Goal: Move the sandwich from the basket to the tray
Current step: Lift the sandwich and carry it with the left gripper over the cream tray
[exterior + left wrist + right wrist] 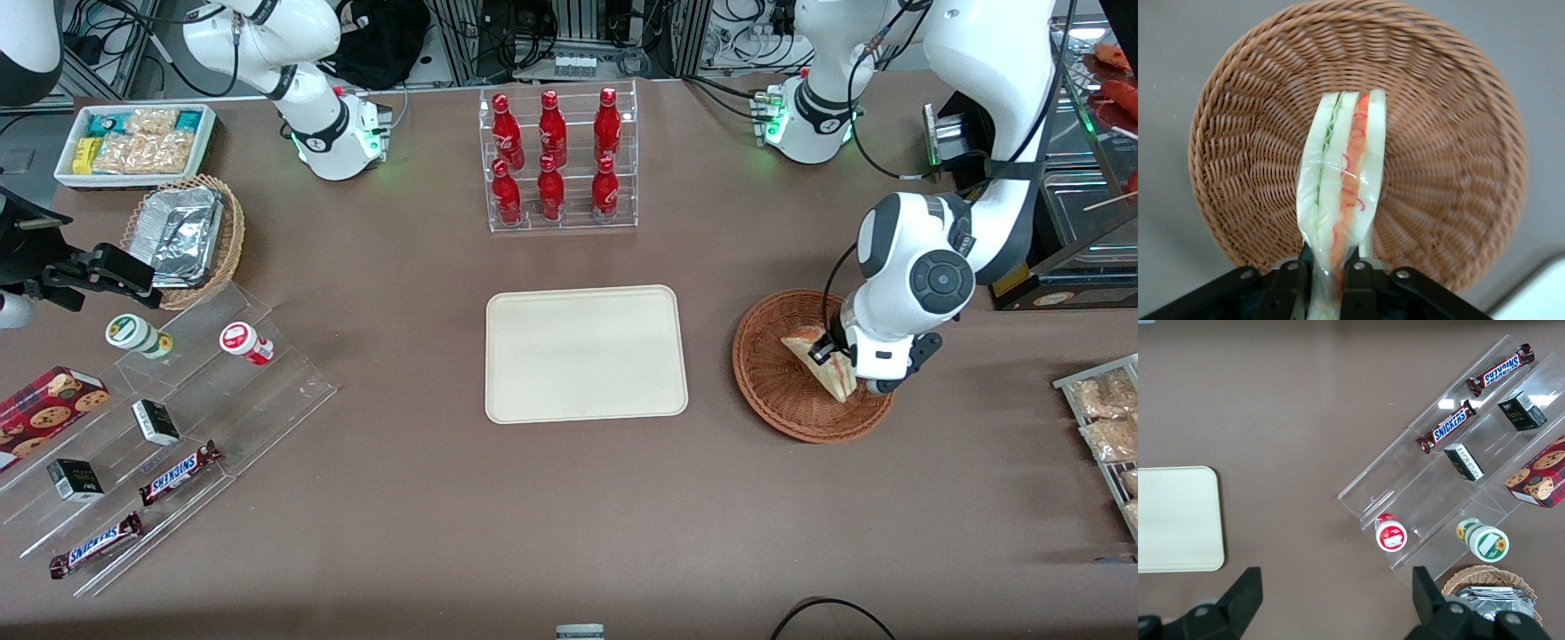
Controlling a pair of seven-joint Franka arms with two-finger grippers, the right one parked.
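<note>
Sandwich (1343, 200) wrapped in clear film, cut edge showing pale bread with green and orange-red layers, pinched at one end by the gripper (1328, 277), black fingers (1293, 280) closed against both faces of the wedge. Seen from the front, sandwich (822, 360) tilted over the basket (773, 373), possibly just lifted off the weave, though contact hard to judge from here. Gripper (840, 364) low over the basket's middle, white wrist above it. Basket round, reddish-brown wicker, toward the working arm's end of the table. Tray (586, 353) cream, flat, beside the basket toward the table's middle, apart from it. Rack of red bottles (557, 158) farther from the front camera than the tray. Stepped clear stand with Snickers bars (178, 472) toward the parked arm's end.
</note>
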